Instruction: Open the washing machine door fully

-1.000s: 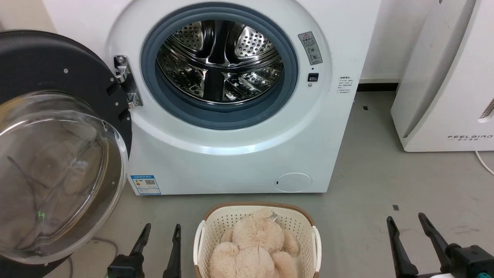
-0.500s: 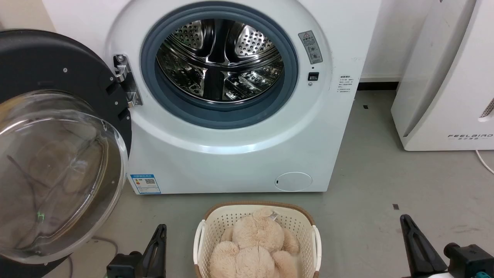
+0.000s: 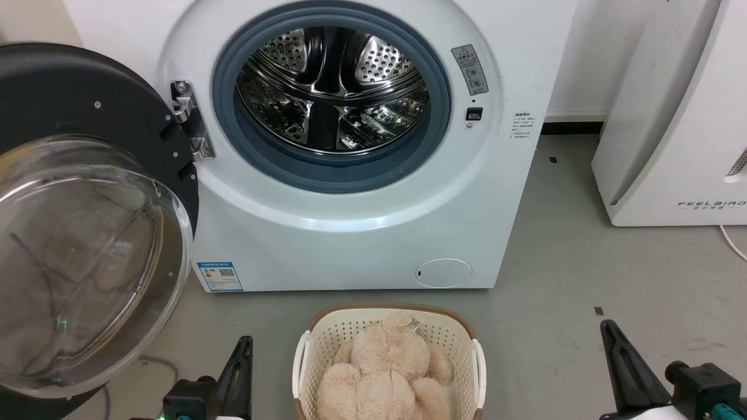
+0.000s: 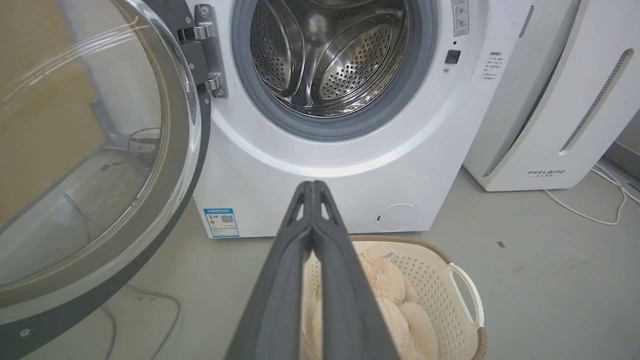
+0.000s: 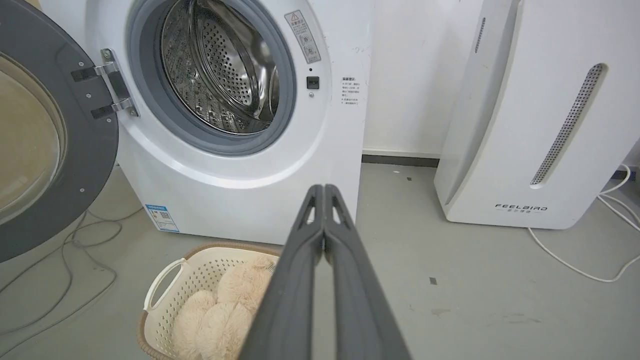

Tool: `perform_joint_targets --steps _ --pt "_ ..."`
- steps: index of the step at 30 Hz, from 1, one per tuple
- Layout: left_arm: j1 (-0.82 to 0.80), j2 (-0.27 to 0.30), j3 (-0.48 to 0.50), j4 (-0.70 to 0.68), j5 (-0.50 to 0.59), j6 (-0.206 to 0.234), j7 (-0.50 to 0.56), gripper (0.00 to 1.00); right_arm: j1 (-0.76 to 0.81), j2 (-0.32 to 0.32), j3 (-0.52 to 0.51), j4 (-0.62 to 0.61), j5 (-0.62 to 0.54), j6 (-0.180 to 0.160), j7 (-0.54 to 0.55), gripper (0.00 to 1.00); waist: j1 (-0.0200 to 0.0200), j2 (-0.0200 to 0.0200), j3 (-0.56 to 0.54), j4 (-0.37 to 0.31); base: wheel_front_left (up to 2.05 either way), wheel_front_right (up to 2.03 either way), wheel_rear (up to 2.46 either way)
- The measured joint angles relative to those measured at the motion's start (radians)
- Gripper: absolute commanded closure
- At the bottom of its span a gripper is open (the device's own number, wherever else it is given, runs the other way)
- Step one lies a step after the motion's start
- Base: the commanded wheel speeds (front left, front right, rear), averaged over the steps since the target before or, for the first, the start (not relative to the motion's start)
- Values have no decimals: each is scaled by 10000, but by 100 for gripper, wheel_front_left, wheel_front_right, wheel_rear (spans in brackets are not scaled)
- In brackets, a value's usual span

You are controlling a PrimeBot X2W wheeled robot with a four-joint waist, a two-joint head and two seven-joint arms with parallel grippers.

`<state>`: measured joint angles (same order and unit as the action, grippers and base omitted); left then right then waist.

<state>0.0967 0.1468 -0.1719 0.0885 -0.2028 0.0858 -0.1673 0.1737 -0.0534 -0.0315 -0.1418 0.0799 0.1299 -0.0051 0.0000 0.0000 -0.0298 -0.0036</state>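
Bulging clear glass, the round washing machine door (image 3: 87, 233) stands open; left gripper (image 4: 312, 187), right gripper (image 5: 324, 189) closed, empty.

**Grey floor, white wall, pale appliance**

A white FEELBIRD appliance (image 3: 671, 116) stands on a smooth grey floor (image 3: 583, 245) before a white wall (image 5: 410, 75). Just left of it, a dark skirting strip (image 3: 572, 129) runs along the wall's foot. A white cable (image 3: 733, 245) lies by its base. Small dark marks (image 3: 597, 311) dot the floor before it. The light is even and soft.
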Motion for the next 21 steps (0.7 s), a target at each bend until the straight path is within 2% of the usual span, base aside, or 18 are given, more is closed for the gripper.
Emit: perform_joint_targets --steps 21 --pt "-174 -138 343 -176 374 -157 357 100 -203 0 54 284 -105 0 2 100 0 0 61 8 0 0 0"
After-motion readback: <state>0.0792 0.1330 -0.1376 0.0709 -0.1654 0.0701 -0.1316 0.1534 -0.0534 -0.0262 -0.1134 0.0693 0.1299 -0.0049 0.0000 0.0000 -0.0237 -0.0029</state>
